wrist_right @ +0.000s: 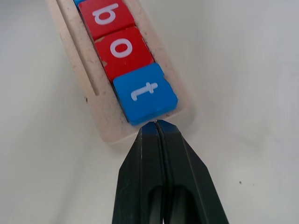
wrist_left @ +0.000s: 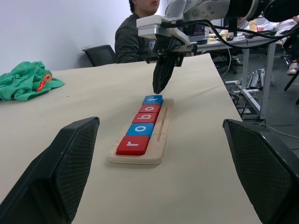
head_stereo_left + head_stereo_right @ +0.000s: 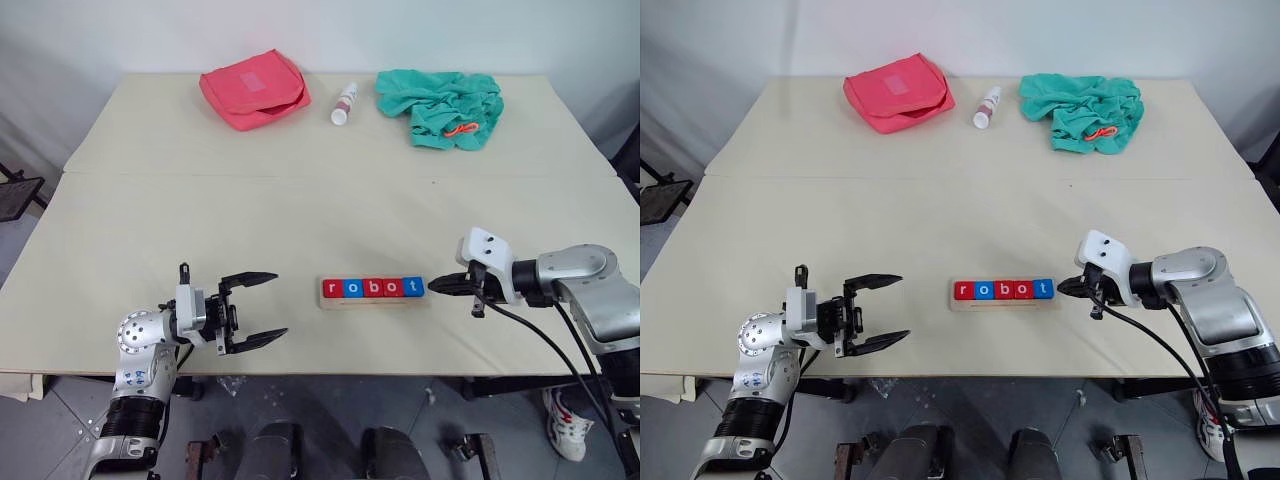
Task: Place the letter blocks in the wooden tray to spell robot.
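Wooden tray (image 3: 372, 301) lies crosswise, letter blocks (image 3: 372, 288) reading robot. Right gripper (image 3: 436, 286) pinched closed, empty, tips at t block (image 1: 145, 94). Left gripper (image 3: 262, 307) gapes wide, empty.

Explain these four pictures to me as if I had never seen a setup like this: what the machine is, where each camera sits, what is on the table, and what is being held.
This is a humanoid robot with two arms, each ending in a black two-fingered claw. The two wide pictures come from a pair of cameras on its head, looking down over a beige table. The other two come from cameras on its wrists, looking along each claw.

Near the robot lies a wooden tray holding five letter blocks in a row that reads "robot". At the far edge are a pink pouch, a small white bottle and a green cloth.

The left claw is open and holds nothing, off to the tray's left. The right claw is shut and empty, its tip right at the blue t block at the tray's end. A person sits behind the table in the left wrist picture.
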Controlling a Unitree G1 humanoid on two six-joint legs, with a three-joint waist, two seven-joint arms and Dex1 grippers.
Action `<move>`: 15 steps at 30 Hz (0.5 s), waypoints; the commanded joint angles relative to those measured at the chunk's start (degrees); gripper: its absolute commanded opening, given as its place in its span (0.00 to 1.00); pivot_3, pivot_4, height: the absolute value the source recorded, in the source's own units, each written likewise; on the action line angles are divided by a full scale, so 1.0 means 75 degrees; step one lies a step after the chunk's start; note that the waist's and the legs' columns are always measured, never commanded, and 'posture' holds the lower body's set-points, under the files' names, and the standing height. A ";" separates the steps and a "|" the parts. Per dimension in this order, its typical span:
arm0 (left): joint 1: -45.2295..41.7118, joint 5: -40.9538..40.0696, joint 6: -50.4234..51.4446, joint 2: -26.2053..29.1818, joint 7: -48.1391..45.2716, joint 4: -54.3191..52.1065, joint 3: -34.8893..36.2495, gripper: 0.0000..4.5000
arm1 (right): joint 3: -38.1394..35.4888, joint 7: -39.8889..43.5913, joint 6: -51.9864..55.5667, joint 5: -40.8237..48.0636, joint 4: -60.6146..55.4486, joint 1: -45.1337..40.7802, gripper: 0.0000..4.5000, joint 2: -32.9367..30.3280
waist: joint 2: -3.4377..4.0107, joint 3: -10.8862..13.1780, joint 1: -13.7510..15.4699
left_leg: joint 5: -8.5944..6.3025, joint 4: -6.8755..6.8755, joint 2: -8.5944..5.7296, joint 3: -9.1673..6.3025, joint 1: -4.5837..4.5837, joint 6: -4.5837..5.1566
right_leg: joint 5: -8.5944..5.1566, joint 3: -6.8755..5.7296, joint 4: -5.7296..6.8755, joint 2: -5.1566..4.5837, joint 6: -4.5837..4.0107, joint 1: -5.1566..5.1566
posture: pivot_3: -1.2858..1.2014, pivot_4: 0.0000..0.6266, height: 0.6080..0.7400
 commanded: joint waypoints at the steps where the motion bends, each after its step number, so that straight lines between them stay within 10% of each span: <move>1: 0.0064 -0.0044 -0.0061 0.0027 0.0022 -0.0182 0.0020 1.00 | -0.0078 -0.0043 -0.0003 0.0142 -0.0197 -0.0035 0.01 0.0078 | 0.0000 0.0000 0.0001 | 0.0000 0.0000 0.0000 -0.0001 0.0000 0.0000 | 0.0000 0.0000 0.0000 0.0000 0.0000 0.0000 | 0.52 0.24 1.00; 15: 0.0122 -0.0039 -0.0048 0.0029 0.0125 -0.0259 0.0022 1.00 | -0.0026 -0.0186 0.0195 0.0175 -0.0311 0.0018 0.01 0.0290 | 0.0000 0.0000 -0.0002 | 0.0000 0.0000 0.0000 -0.0001 0.0001 0.0000 | 0.0000 -0.0001 0.0001 0.0000 0.0000 0.0000 | 0.52 0.24 1.00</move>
